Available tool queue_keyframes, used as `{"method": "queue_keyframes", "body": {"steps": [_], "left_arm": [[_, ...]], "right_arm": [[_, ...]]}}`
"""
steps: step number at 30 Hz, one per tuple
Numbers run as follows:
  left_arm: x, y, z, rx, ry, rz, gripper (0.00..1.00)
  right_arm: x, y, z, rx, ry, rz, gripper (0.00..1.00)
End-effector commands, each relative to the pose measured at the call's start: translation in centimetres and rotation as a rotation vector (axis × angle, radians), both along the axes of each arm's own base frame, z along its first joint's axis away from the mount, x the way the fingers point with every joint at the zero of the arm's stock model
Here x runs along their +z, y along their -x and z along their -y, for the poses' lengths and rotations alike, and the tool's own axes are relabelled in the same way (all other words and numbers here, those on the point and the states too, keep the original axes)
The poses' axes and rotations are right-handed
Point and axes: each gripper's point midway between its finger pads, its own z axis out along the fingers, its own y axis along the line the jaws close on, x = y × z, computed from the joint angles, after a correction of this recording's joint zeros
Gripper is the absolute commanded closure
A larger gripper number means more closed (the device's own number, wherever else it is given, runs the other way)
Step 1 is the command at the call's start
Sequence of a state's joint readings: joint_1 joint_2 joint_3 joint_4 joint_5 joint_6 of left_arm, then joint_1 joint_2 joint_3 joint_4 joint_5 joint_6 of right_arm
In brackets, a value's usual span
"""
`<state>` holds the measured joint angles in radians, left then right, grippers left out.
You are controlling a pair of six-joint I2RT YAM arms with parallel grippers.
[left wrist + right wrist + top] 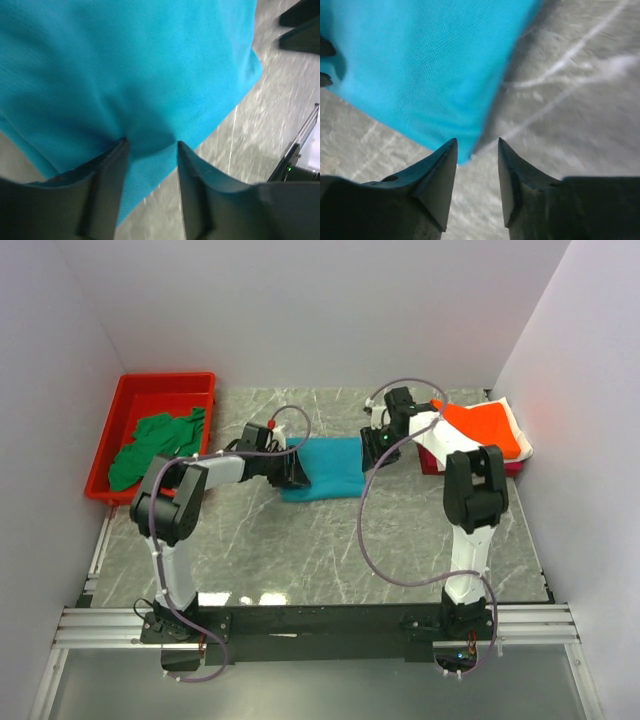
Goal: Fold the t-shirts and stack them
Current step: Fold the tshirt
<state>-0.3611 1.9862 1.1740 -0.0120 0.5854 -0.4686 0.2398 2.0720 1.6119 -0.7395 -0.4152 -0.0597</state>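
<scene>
Bench layout, left to right
A crumpled t-shirt point(155, 445) is held in the bin point(165, 385) far left; a flat t-shirt point(325, 468) is laid mid-bench point(330, 550) between the left claw point(293, 472) and the right claw point(378, 445); a folded stack point(485, 428) is set far right.

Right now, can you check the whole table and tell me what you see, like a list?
Surface: grey marbled table, flat.
Job's things: teal t-shirt folded in the middle; dark green t-shirt crumpled in the red bin; folded stack, orange on top, at the right.
Clutter: nothing seen.
Grippers: left gripper open, teal cloth between its fingers; right gripper open at the shirt's corner.
Cables: purple cables loop from both arms.
Surroundings: white walls; metal rail at the near edge.
</scene>
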Motion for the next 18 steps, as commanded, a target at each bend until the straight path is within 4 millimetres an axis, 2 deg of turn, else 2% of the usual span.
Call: {"method": "queue_keyframes", "body": {"steps": [1, 2, 3, 5, 6, 9, 10, 11, 13, 18], "left_arm": [[1.9, 1.1, -1.1, 0.034, -0.014, 0.031, 0.48], [3.2, 1.1, -0.9, 0.018, 0.002, 0.055, 0.43], [5.6, 1.1, -0.7, 0.008, 0.026, 0.100, 0.41], [8.1, 1.0, -0.8, 0.008, 0.045, 0.145, 0.36], [10.3, 1.0, -0.8, 0.010, 0.057, 0.187, 0.31], [13.0, 0.9, -1.8, 0.030, 0.031, 0.256, 0.23], [13.4, 0.9, -2.1, 0.041, 0.021, 0.266, 0.20], [13.4, 0.7, -2.8, 0.055, 0.001, 0.278, 0.18], [13.4, 0.7, -3.6, 0.068, -0.017, 0.281, 0.17], [10.3, -0.4, -6.2, 0.146, -0.063, 0.219, 0.17]], "right_arm": [[6.5, -1.9, 1.3, 0.004, -0.015, 0.214, 0.52], [6.9, -2.0, 1.2, 0.005, -0.038, 0.219, 0.49], [7.0, -2.2, 1.0, 0.004, -0.057, 0.209, 0.48], [6.8, -2.1, 0.6, -0.002, -0.104, 0.164, 0.45], [5.9, -2.2, 0.3, -0.011, -0.117, 0.130, 0.44], [4.4, -2.4, -0.9, -0.030, -0.188, 0.072, 0.41], [4.2, -2.5, -1.3, -0.059, -0.205, 0.052, 0.41], [4.0, -2.8, -1.4, -0.070, -0.218, 0.048, 0.16], [3.5, -3.4, -1.7, -0.108, -0.229, 0.028, 0.15], [2.8, -5.0, -2.0, -0.162, -0.233, 0.021, 0.15]]}}
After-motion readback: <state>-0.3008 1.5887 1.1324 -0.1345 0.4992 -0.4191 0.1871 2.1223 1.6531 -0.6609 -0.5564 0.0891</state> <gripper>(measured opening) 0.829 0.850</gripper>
